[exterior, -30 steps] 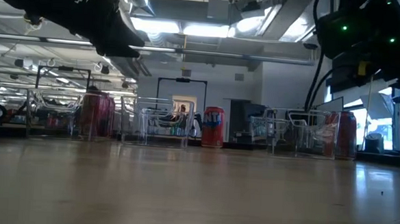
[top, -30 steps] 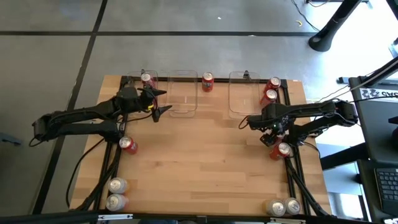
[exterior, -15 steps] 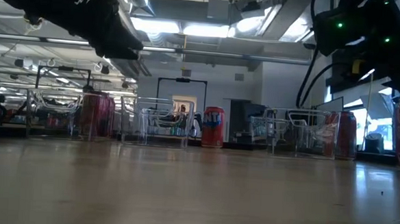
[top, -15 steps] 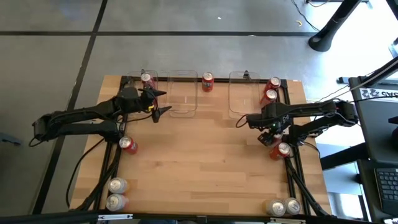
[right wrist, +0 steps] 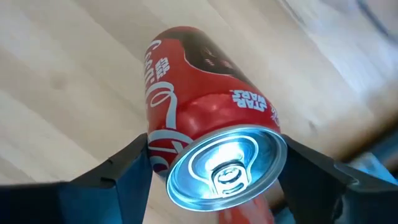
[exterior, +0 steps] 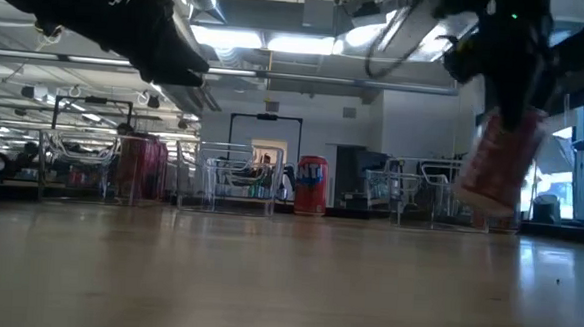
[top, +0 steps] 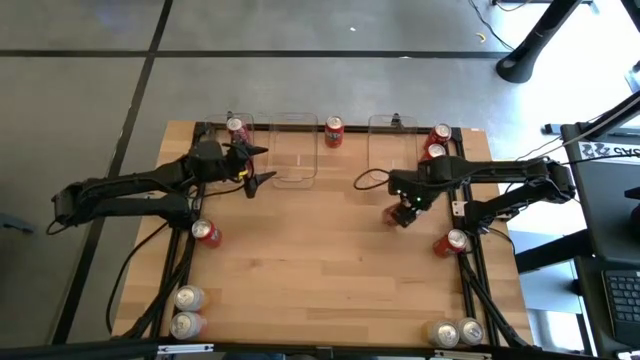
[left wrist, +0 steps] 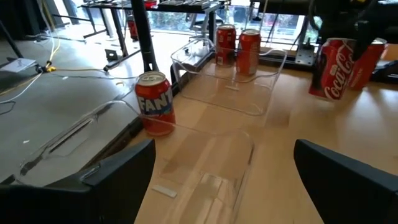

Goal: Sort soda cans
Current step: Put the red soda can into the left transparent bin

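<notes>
My right gripper point(top: 404, 210) hangs over the table's right half, shut on a red soda can with dark markings point(right wrist: 186, 87), which shows tilted in the low view point(exterior: 495, 162). My left gripper point(top: 255, 163) hovers open at the far left, in front of the clear bins, with nothing between its fingers point(left wrist: 118, 177). An orange-red can point(left wrist: 154, 102) stands between two bins. Other soda cans stand upright on their bases along the table's edges: one point(top: 206, 232) at the left, one point(top: 452, 241) at the right, two point(top: 436, 142) at the far right. My right gripper pinches the can's side wall just below its silver top point(right wrist: 157, 163) between its two fingers point(right wrist: 127, 177). The fingers come from above, pointing down. The can hangs clear of the table, tilted, its top toward the wrist.
Three clear plastic bins stand along the far edge point(top: 295, 150) point(top: 392, 150) point(top: 240, 138); the left one holds a can point(top: 237, 126). Silver-topped cans stand at the near left point(top: 186, 310) and near right point(top: 455, 332) corners. The wooden middle of the table point(top: 320, 250) is bare.
My right gripper has taken hold of the can that stood near the table's right edge, has risen and has gone toward the table's middle. The can is lifted clear of the table and now hangs tilted.
</notes>
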`<action>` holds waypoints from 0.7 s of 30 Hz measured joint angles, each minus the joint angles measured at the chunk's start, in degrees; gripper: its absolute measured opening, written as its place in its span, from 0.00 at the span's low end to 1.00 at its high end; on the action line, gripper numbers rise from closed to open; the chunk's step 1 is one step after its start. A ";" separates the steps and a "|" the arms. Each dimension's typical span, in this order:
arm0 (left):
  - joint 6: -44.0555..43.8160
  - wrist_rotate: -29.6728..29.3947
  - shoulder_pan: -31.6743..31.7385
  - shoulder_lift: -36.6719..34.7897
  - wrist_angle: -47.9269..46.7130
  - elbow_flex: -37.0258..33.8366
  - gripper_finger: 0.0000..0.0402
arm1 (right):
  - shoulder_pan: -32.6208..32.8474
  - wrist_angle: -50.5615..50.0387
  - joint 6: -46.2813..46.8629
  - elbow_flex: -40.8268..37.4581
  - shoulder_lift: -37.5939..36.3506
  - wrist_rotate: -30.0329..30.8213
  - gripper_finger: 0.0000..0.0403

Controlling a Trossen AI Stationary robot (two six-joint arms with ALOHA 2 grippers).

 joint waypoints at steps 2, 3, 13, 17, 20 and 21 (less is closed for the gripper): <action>0.02 0.02 -0.76 0.00 0.07 0.00 0.92 | 0.69 3.75 -1.47 0.63 0.00 0.06 0.70; 0.03 0.02 -1.18 0.00 0.06 0.00 0.92 | 0.90 5.59 -2.16 0.79 0.00 0.06 0.70; -1.62 0.04 -5.22 0.17 0.91 0.00 0.92 | 6.26 19.67 -11.04 1.00 4.83 5.54 0.70; -2.16 0.04 -6.42 1.76 1.33 0.02 0.92 | 6.75 27.55 -16.13 1.00 8.56 6.38 0.70; -2.74 0.05 -7.19 3.91 2.57 0.02 0.92 | 6.72 32.64 -20.11 1.00 10.97 6.56 0.70; -3.25 0.04 -7.45 4.84 2.91 0.02 0.92 | 6.71 34.18 -21.45 1.00 11.61 6.59 0.70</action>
